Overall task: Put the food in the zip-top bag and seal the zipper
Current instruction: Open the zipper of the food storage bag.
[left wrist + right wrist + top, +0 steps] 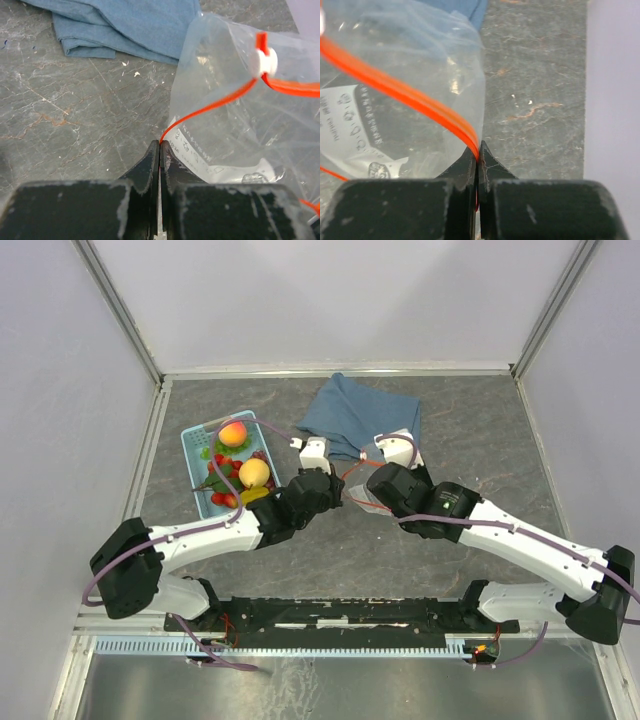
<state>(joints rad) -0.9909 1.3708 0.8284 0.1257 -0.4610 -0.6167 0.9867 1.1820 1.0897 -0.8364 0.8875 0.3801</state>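
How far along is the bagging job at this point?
Done: nothing bagged; the toy fruit sits in the light blue plastic basket. In hand: left gripper and right gripper each pinch the red-orange zipper strip of the clear crinkly bag. Remaining: filling, sealing.

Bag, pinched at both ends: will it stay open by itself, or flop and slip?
Probably floppy: the bag is thin, crinkled clear film, and its orange strip curves slackly. Likely light; it looks empty. It could slip, since left fingers and right fingers pinch only that narrow strip.
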